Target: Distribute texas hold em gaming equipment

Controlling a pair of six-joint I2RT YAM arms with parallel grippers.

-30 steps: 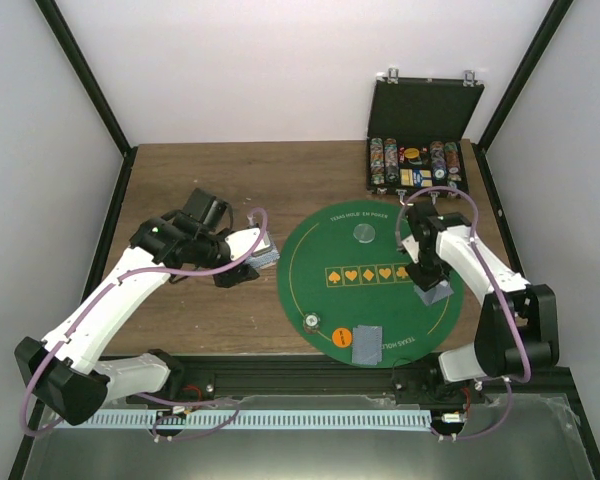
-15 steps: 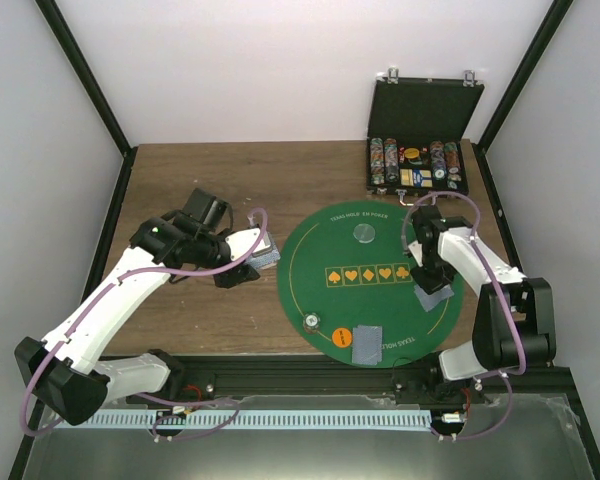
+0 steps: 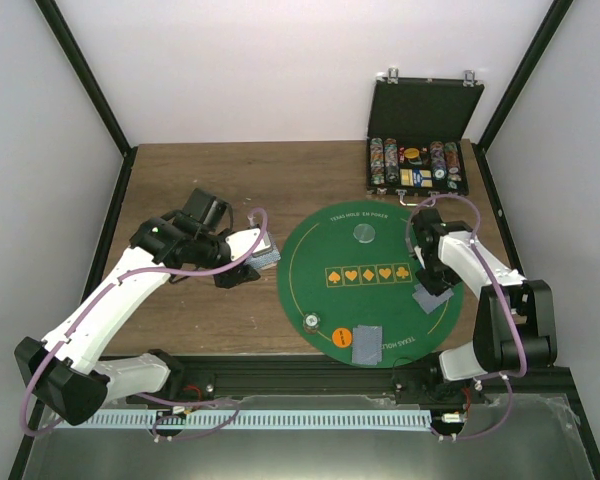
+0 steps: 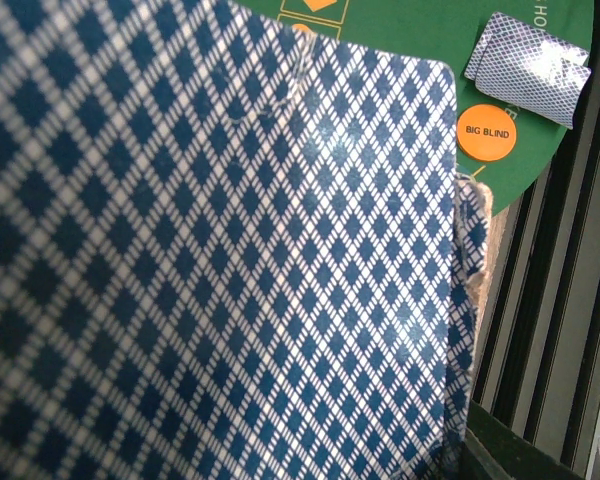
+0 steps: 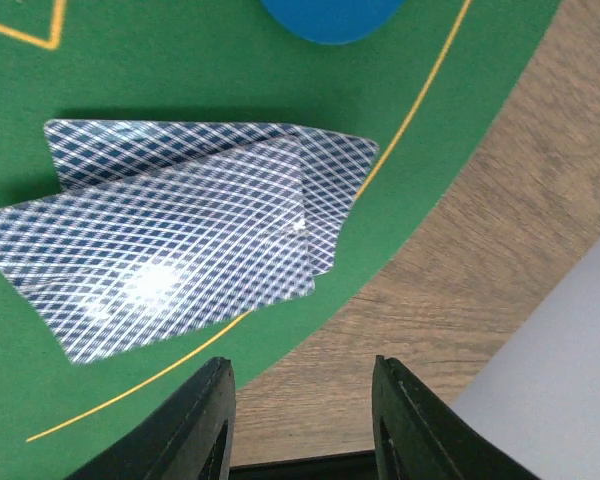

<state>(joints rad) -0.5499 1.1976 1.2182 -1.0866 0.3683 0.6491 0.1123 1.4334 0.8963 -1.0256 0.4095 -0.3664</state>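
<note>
at the left, just off the mat's left rim, a stack of grey-blue diamond-backed playing cards is clenched in the left gripper and held over the wood, seemingly as the stock from which hands are to be dealt. on the near arc of the round green felt mat a small striped disc, an orange "big blind" disc and a pair of face-down cards are laid close together, judged to be one player's place already served. a grey disc is set on the far side. at the right rim two overlapped face-down cards are laid flat near a blue disc; the right gripper is hung close by them, released, with nothing between its jaws. far right, a black hinged case of chips is stood open. everything is borne by a brown wood-grain table, enclosed by plain white walls and black frame posts.
</note>
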